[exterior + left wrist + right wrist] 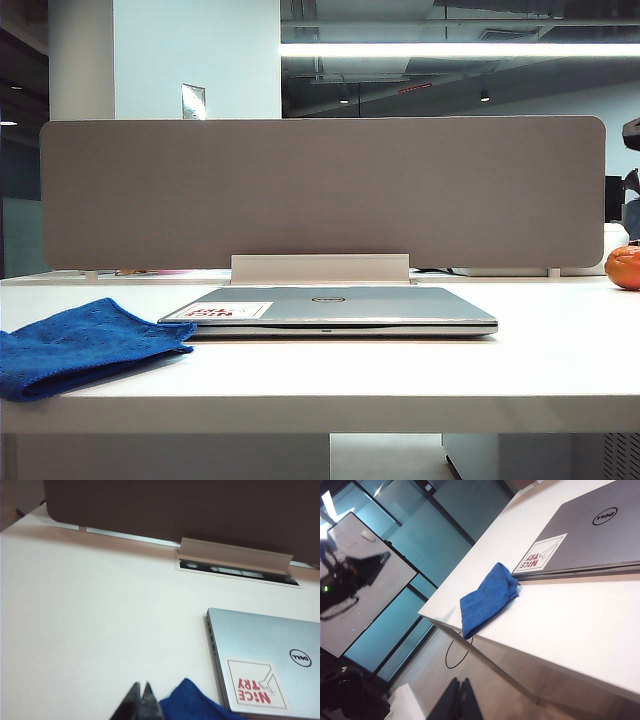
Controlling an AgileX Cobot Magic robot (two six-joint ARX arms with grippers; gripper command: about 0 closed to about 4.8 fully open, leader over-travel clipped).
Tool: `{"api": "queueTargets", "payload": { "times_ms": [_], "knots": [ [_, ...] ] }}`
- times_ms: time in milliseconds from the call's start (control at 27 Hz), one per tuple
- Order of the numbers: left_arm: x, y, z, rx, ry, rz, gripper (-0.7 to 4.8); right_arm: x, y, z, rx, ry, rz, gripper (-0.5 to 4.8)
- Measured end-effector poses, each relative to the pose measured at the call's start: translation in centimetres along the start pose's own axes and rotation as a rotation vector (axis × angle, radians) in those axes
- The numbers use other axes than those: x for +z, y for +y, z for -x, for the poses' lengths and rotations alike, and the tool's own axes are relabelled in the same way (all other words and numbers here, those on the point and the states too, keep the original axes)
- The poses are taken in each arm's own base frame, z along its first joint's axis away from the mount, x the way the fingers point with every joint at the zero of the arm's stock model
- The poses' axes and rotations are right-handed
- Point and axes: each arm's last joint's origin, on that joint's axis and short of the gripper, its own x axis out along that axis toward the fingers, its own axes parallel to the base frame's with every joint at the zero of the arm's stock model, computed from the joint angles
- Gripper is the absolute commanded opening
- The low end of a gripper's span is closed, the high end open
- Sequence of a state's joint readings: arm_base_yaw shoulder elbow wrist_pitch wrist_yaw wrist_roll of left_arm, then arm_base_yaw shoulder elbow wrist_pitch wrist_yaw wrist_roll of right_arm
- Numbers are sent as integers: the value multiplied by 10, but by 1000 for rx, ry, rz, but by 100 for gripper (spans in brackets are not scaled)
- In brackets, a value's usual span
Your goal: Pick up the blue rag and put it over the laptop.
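**Rag not on the laptop yet**

White surface (560, 360), closed laptop (335, 308) mid-frame, blue rag (80, 345) lower left touching its corner. Left tool (140, 702) closed, empty, well above table height. Right tool (460, 700) closed too, off the surface's edge.

table (560, 360): white | divider panel (320, 190): grey, upright | orange (624, 267): far right

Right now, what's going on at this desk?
Nothing is held yet. The blue rag lies on the table at the closed laptop's sticker corner. The left gripper hovers shut above the table. The right gripper hangs shut off the table's edge, away from both.
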State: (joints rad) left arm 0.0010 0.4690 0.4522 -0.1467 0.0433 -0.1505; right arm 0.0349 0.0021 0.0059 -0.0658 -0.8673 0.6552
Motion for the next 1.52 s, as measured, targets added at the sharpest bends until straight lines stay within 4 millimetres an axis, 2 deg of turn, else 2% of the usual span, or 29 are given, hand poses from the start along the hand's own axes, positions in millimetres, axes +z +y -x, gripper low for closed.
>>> {"api": "queueTargets", "payload": {
  "times_ms": [37, 296, 518, 667, 815, 852, 963, 1000, 1185, 1518],
  "knots": [
    [10, -1, -7, 4, 25, 1, -6, 0, 0, 0, 0, 0, 0, -5],
    [36, -4, -41, -1, 185, 11, -6, 0, 0, 0, 0, 0, 0, -5],
    [42, -7, -69, -69, 286, 27, -6, 0, 0, 0, 0, 0, 0, -5],
    [26, -4, -96, -103, 420, 51, -6, 0, 0, 0, 0, 0, 0, -5],
    [11, -3, -110, -142, 510, 75, 2, 0, 0, 0, 0, 0, 0, -5],
    [8, -3, -113, -152, 530, 82, 19, 0, 0, 0, 0, 0, 0, -5],
    [-11, 0, -126, -143, 650, 104, 178, 0, 0, 0, 0, 0, 0, -5],
    [-18, 1, -129, -133, 696, 111, 185, 0, 0, 0, 0, 0, 0, -5],
    [-30, 5, -131, -83, 781, 79, 185, 0, 0, 0, 0, 0, 0, -5],
    [-37, 9, -123, 24, 885, 11, 185, 0, 0, 0, 0, 0, 0, -5]
  ]
}}
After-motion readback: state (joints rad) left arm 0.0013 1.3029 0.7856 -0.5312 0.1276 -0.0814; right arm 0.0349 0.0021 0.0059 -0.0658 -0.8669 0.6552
